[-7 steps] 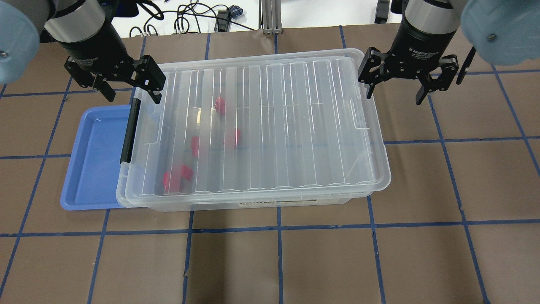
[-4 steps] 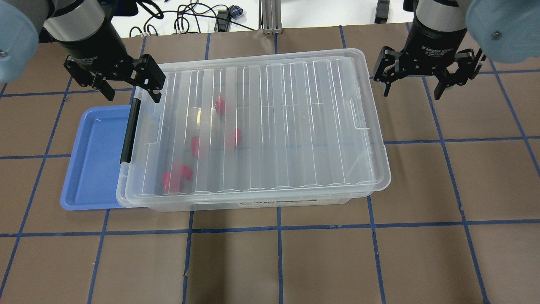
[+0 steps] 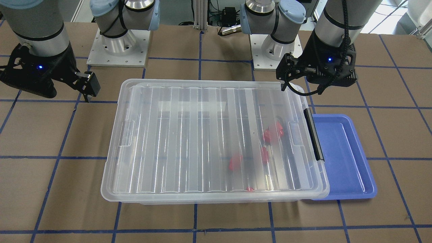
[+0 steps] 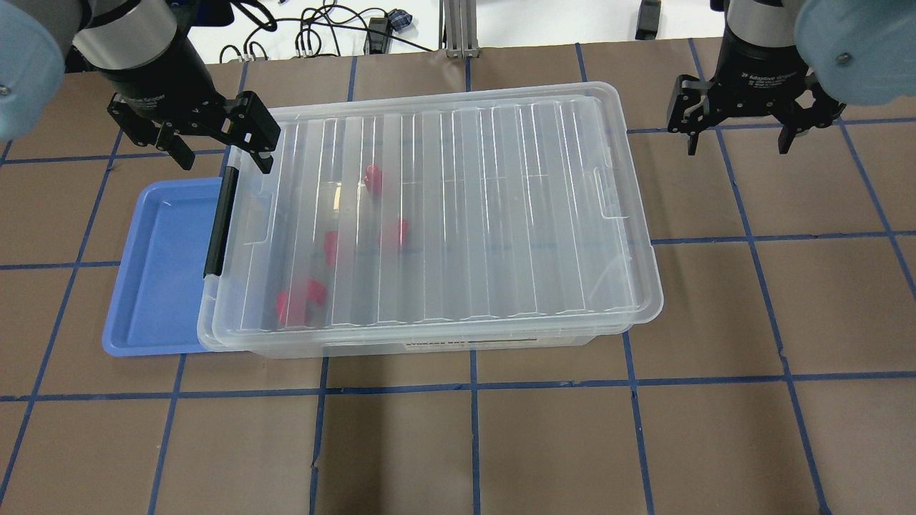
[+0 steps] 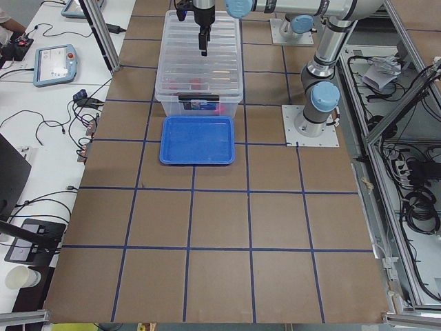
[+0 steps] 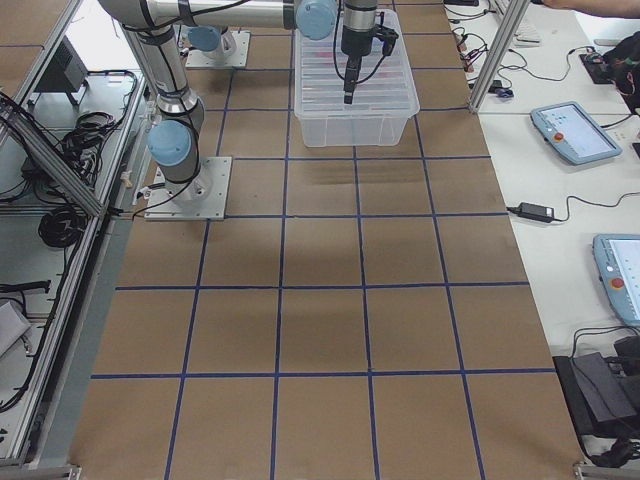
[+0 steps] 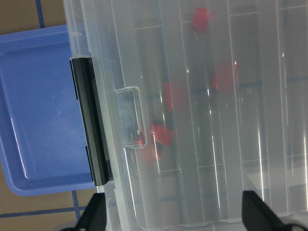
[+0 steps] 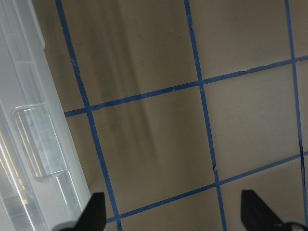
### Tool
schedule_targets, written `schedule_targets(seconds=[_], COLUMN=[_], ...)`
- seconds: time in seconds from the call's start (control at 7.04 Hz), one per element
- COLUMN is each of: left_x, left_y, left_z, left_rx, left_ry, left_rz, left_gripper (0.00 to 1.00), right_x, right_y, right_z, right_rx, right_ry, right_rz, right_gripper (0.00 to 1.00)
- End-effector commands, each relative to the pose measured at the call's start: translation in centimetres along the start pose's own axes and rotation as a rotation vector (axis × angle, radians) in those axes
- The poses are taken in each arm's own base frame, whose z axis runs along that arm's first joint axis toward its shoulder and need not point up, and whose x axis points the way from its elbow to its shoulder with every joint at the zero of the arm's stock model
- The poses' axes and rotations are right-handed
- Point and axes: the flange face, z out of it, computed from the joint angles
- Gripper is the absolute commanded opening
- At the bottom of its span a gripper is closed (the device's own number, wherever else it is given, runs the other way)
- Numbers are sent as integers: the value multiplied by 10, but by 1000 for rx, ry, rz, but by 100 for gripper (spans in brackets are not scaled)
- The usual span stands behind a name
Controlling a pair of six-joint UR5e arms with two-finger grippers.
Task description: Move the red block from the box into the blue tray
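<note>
The clear box (image 4: 444,214) lies closed under its ribbed lid, its black latch bar (image 4: 219,222) at the short end toward the blue tray (image 4: 161,272). Several red blocks (image 4: 300,300) show blurred through the lid, near the latch end; they also show in the left wrist view (image 7: 163,134). The blue tray holds nothing and is partly under the box's rim. My left gripper (image 4: 223,151) is open, above the box's far corner at the latch end. My right gripper (image 4: 737,139) is open and empty, over bare table past the box's other short end.
The table (image 4: 715,429) is brown with a blue tape grid. Cables and a metal post (image 4: 458,28) lie beyond the far edge. The arm bases (image 3: 118,44) stand behind the box in the front-facing view. Tablets and cables lie on side benches (image 5: 55,65).
My right gripper has moved away from the box's short end, to the right and toward the far edge. My left gripper and the box have not moved.
</note>
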Motion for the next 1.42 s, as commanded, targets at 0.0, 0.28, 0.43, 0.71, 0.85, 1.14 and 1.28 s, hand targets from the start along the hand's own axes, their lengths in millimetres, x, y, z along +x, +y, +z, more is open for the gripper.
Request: schedule_targets(seconds=[0.0,0.28,0.43,0.71,0.85,1.14,1.28], left_x=[0,0,0,0,0,0,0], left_y=[0,1,0,1,1,2,2], left_z=[0,0,0,0,1,2,2], left_rx=[-1,1,1,1,-2,-2,-4], left_ry=[0,0,0,0,0,0,0], left_rz=[0,0,0,0,0,0,0], left_gripper=[100,100,100,100,100,100,100], right_x=[-9,-15,-15,-14,-14,-14,-14], right_y=[3,5,6,5,5,5,5], right_z=[-3,-4,-4,-3,-3,-2,-2], right_rx=[-15,-28,-32,-34,-32,-33,-35], right_ry=[-84,-141,-140,-132,-133,-131,-129], right_rz=[3,1,1,1,2,2,2], right_gripper=[100,100,100,100,100,100,100])
